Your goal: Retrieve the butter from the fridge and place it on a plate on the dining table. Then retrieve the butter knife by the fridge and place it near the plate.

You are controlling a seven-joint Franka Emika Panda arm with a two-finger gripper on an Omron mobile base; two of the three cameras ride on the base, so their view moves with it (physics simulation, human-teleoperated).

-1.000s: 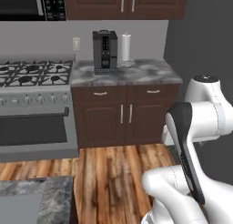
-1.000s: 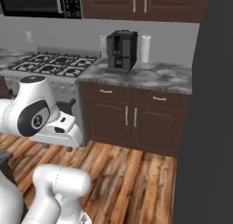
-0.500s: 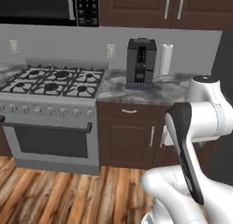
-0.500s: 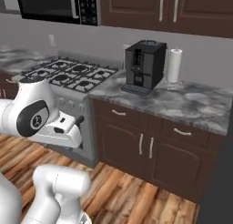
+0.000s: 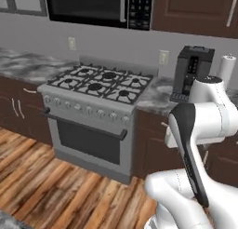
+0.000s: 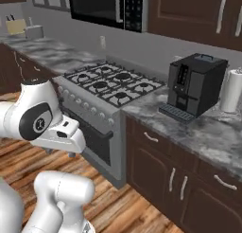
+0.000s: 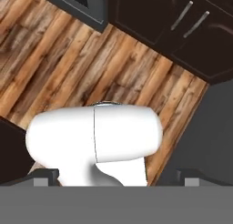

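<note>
I can't find the butter, the fridge or the plate from here, so I judge I'm on the drive toward the fridge, with nothing fetched. My gripper (image 7: 116, 182) hangs over the wooden floor (image 7: 68, 59), jaws spread wide and empty, though its tips are hard to make out. Ahead are the stove (image 5: 95, 111), the coffee machine (image 6: 194, 85) and the paper towel roll (image 6: 231, 91). Next I need the fridge door in view before reaching.

My arm hides part of the coffee maker (image 5: 192, 72) at 2 o'clock. The paper roll (image 6: 232, 91) is cut by the right edge at 3 o'clock. Items at 10 o'clock are too small to tell.
</note>
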